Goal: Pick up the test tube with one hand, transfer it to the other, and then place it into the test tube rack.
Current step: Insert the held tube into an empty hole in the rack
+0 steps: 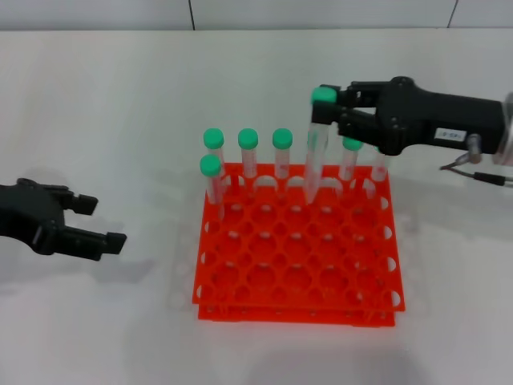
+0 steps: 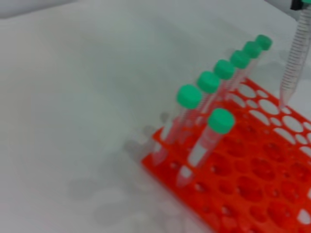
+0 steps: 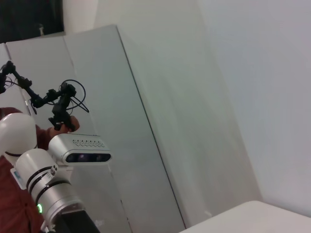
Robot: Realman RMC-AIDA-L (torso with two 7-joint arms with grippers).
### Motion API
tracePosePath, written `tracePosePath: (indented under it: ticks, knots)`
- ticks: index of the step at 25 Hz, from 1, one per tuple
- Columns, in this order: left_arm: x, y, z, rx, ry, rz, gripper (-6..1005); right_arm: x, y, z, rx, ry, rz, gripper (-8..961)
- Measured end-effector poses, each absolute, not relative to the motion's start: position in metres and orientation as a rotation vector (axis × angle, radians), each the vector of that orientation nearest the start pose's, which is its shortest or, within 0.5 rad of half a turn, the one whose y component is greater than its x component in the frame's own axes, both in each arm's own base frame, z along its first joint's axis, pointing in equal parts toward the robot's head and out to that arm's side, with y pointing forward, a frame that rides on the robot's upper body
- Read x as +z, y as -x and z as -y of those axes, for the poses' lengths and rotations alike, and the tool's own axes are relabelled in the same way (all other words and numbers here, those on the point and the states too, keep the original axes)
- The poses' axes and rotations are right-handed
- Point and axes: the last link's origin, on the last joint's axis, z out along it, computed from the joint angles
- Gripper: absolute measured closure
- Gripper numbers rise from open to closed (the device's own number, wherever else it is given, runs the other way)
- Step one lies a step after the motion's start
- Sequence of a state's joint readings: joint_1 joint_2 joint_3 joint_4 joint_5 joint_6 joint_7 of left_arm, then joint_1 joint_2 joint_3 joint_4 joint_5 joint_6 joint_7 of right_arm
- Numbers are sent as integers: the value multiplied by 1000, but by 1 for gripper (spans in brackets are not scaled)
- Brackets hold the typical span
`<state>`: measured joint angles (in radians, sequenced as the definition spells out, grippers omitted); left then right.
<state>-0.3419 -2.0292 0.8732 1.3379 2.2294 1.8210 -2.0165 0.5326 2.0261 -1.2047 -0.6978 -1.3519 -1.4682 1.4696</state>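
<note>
Gripping just under the green cap, my right claw (image 1: 343,108) is closed on the test tube (image 1: 316,148) and holds it nearly upright over the back rows of the test tube rack (image 1: 300,265). The tube's pointed tip looks as if it sits at or just above a hole, but I cannot tell whether it has entered one. My left claw (image 1: 92,223) rests off to the left of the rack with its fingers apart and nothing in them.

By my reckoning the pick-up and the handover are done, and only the lowering and letting go remain.

Seven other capped tubes (image 1: 248,152) stand in the back of the rack. My left wrist view shows the same tubes from the side, and the held tube's tapered tip close over the rack's top plate, which the head view blurs. My right wrist view shows only a wall, the table's edge, a person in red and the robot's own body.
</note>
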Motion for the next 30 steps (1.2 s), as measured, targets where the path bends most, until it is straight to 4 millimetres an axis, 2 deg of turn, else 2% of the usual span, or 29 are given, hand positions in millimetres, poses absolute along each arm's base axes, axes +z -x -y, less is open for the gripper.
tracePosePath:
  ticks: [8, 17, 24, 30]
  knots:
    - [73, 271, -294, -3, 2784, 908, 105, -20, -170, -352, 1110, 2723, -526, 688]
    - [67, 280, -289, 58, 2832, 827, 106, -46, -151, -344, 1136, 2749, -484, 687]
    - [68, 285, -284, 72, 2857, 757, 106, -54, -141, -341, 1157, 2751, -444, 688]
    - [67, 285, -282, 76, 2875, 709, 106, -62, -134, -346, 1097, 2734, -415, 687]
